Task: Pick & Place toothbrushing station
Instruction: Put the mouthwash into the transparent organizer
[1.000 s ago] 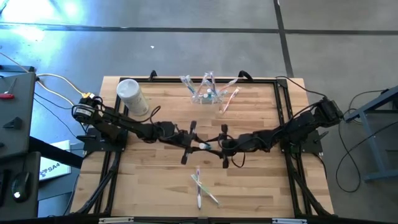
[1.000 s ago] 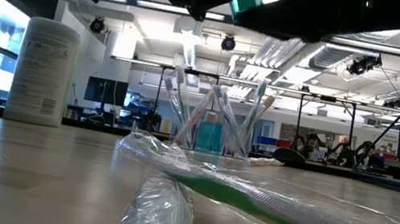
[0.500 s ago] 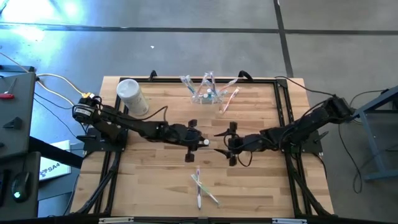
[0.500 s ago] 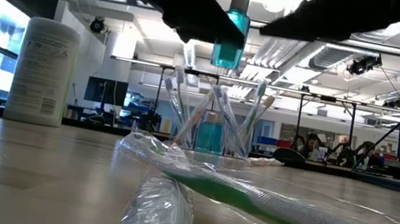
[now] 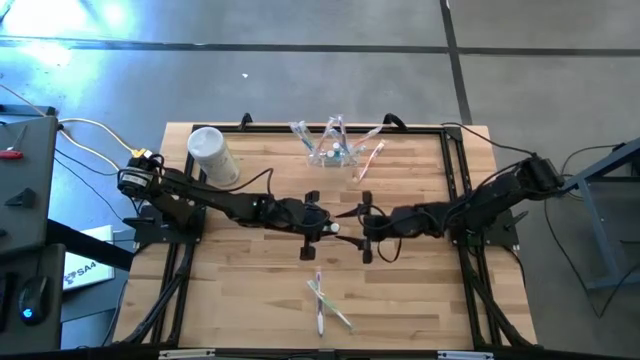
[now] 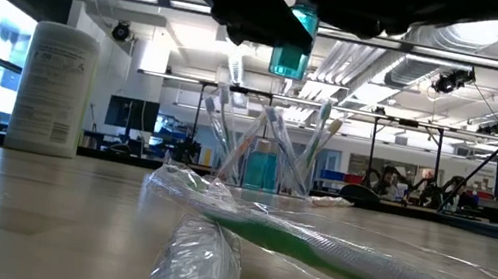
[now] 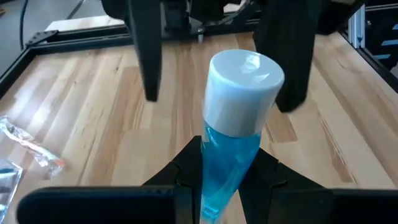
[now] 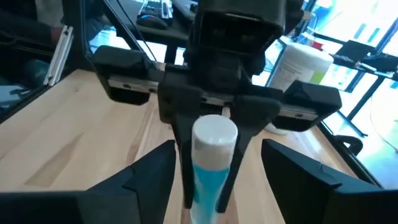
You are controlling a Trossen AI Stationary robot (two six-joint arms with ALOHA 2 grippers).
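one white canister point(image 5: 212, 156), one clear holder point(image 5: 331, 154), two blue bottles point(image 6: 291, 49), two arms point(image 5: 215, 201)

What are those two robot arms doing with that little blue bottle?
The left hand is holding a small blue bottle with a white cap up in the air over the middle of the wooden table. The right hand faces it with its fingers open on either side of the cap end, not gripping. At the back of the table stands the clear toothbrush holder with brushes in it, and a wrapped toothbrush lies near the front.
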